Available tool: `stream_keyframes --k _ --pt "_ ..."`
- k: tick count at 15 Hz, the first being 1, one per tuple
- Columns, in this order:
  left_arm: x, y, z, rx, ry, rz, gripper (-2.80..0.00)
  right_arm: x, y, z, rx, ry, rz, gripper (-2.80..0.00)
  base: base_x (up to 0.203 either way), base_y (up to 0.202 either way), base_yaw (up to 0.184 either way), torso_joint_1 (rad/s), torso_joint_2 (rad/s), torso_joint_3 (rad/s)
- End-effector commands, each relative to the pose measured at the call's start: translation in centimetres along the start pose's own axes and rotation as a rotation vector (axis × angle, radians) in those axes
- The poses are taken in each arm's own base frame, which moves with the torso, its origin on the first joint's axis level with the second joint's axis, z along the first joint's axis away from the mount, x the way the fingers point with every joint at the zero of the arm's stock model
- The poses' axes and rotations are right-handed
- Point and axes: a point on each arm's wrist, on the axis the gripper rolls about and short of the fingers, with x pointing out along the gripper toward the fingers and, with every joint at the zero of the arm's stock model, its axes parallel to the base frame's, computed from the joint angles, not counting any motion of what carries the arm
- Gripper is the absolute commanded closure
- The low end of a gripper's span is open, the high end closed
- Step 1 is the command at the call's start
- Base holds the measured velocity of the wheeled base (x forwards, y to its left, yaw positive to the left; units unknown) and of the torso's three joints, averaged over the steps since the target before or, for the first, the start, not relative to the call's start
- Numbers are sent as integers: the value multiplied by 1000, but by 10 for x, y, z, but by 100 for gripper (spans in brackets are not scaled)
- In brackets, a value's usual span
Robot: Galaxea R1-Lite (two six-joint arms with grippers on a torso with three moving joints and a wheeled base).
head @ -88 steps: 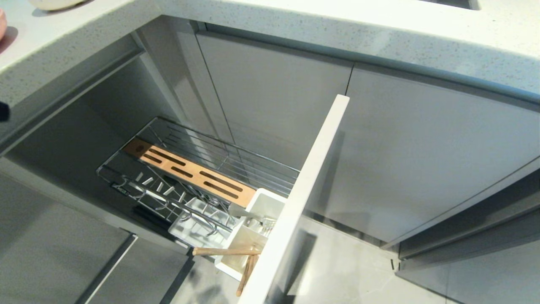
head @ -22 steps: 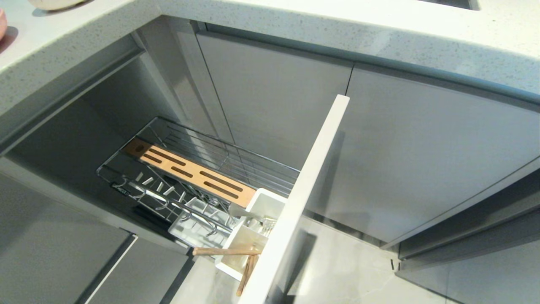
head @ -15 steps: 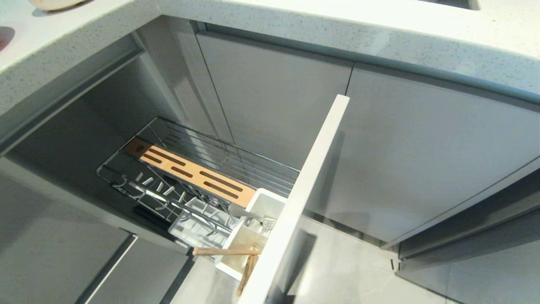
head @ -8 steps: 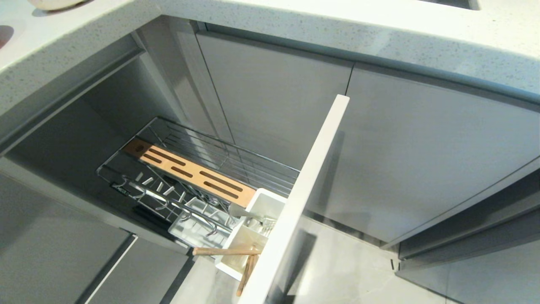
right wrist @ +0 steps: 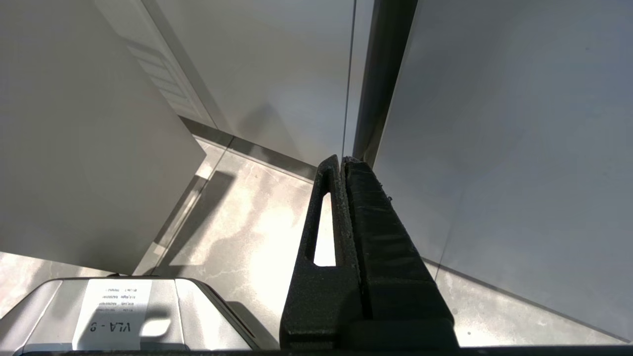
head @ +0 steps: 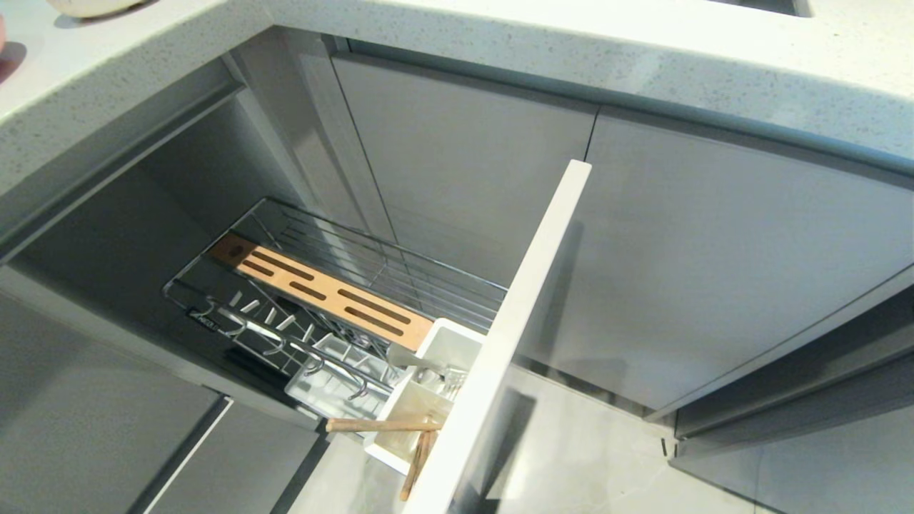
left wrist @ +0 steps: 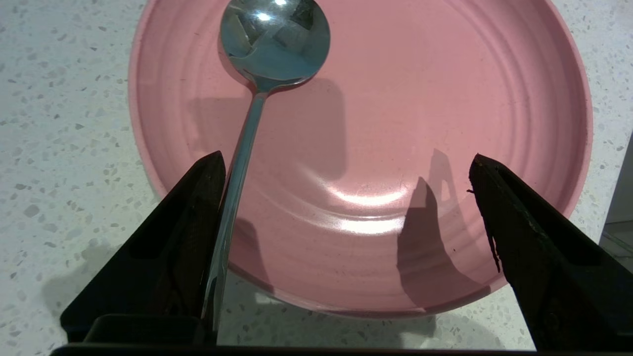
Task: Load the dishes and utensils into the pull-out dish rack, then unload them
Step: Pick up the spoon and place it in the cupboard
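Over the pink plate, the wide-open, empty left gripper perhaps grazed the spoon; it needed to centre on the handle before closing.

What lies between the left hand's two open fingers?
In the left wrist view, the left hand hangs open over the wide salmon-pink round plate. The slim grey metal spoon lies on it, handle beside one finger.

white label on robot base, upside-down "VLA - 9"
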Motion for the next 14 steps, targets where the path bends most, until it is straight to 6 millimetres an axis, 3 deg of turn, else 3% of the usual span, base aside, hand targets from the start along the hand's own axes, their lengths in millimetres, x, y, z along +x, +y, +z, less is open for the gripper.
stream_keyframes --k 1,14 --pt "1 -2 -1 -7 4 -15 -280 0 0 0 0 2 0 0 0 0 0 0 0 0" --pt "4 -2 -2 -3 21 3 -280 0 0 0 0 2 0 0 0 0 0 0 0 0"
